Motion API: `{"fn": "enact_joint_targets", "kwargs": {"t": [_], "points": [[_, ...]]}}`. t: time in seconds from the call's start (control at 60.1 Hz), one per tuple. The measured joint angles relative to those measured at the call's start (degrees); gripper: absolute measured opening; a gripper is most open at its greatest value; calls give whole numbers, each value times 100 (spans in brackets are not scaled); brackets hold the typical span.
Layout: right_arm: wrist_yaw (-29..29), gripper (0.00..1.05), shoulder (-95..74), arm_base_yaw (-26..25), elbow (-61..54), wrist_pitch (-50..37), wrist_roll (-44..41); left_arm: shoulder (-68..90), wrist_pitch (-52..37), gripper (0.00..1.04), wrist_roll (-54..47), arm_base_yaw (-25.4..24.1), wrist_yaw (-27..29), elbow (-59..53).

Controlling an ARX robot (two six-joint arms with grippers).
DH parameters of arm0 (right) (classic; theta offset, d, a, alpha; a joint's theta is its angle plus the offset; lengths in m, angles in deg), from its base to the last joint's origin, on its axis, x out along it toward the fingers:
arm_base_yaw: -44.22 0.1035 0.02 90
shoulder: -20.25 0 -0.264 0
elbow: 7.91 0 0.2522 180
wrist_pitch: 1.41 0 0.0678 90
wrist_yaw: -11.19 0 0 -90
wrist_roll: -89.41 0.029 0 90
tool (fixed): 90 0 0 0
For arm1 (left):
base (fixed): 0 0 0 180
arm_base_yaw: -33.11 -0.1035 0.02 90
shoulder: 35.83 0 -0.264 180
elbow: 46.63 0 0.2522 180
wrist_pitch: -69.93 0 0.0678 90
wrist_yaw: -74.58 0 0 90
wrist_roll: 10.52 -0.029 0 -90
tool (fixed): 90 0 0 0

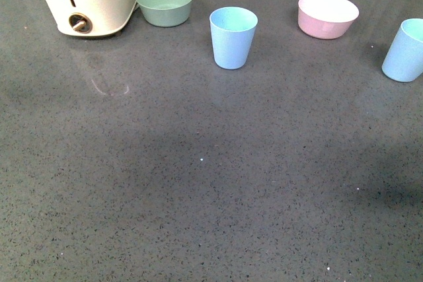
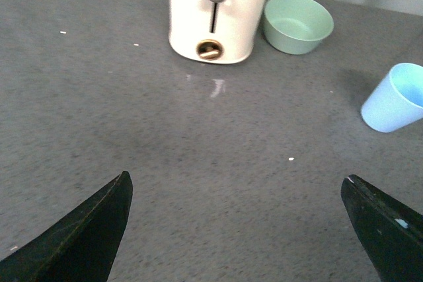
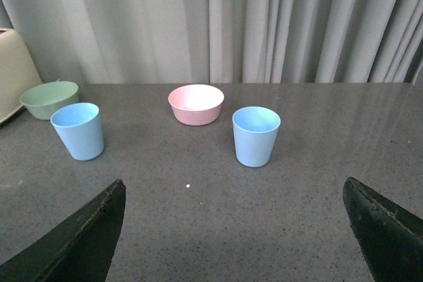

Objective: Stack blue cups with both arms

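1. Both blue cups stand upright on the grey table (image 1: 198,183), well apart. The centre cup (image 1: 232,39) sits between the mint bowl (image 1: 164,4) and the pink bowl (image 1: 328,16). The outer cup (image 1: 404,51) is at the right edge of the front view, partly cut off.
2. Left hand (image 2: 236,177): fingers spread wide, nothing between them. The cream appliance (image 2: 218,11) lies ahead of it, and the centre cup is off its line of reach.
3. Right hand (image 3: 232,183): also spread and empty. The outer cup is almost dead ahead and not yet near.
4. Neither arm shows in the front view. Judged: the task is at its start, with the approach to the cups in hand.
5. To do it well, probably: the right hand takes the outer cup across its wall, above mid-height because of the taper. The left hand steadies the centre cup low, leaving the rim free.
6. Carry the cup clear of the pink bowl and lower it plumb into the other.
7. Risk: the cups look light, so a glancing finger could tip one. Close only once both fingers straddle the wall.
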Motion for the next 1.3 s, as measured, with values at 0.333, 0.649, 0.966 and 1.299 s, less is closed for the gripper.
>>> {"fn": "enact_joint_targets", "kwargs": {"t": [0.333, 0.649, 0.966, 1.299], "points": [[0, 96, 0, 0, 0, 0, 0, 3672, 358, 96, 221, 837, -7, 3187], [0, 96, 0, 0, 0, 0, 0, 5219, 1172, 96, 304, 1029, 42, 5180], [2, 96, 0, 0, 0, 0, 0, 6192, 1921, 96, 323, 1226, 153, 6607], [2, 96, 0, 0, 0, 0, 0, 6830, 2450, 96, 341, 1379, 168, 7499]]}}
